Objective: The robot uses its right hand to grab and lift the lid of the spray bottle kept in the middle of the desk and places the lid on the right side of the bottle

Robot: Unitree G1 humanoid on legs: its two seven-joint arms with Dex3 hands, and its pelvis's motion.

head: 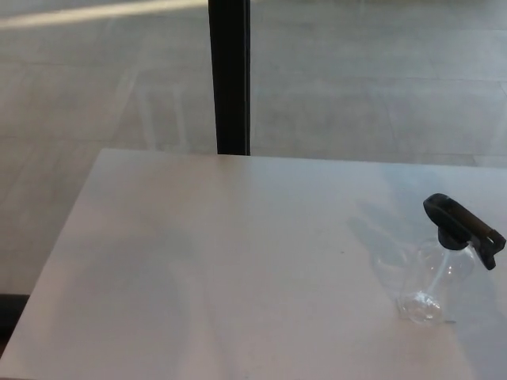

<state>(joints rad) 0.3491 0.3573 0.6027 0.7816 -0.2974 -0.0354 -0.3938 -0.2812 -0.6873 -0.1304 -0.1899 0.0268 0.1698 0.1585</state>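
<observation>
One desk (198, 269), one bottle (434, 281), one lid (463, 228). The desk is pale and broad, and its top takes up most of the lower view. The bottle stands toward the desk's right side, close to the picture's right edge. It is clear, and a thin tube shows inside it running down to the base. It looks tilted from this angle, its base nearer the desk's middle and its neck leaning out to the right.

The lid is black, a trigger-type spray head, and it sits on the bottle's neck, still fitted. Its long top slants down toward the right, with the trigger end hanging at the far right. A faint shadow (372, 237) of the bottle lies on the desk just to its left.

Neither of the robot's hands shows, nor any arm, so I cannot tell how the fingers are set.

Behind the desk stands one dark upright post (230, 75), rising from the desk's far edge to the top of the view. Grey floor (380, 79) lies beyond it on both sides.
</observation>
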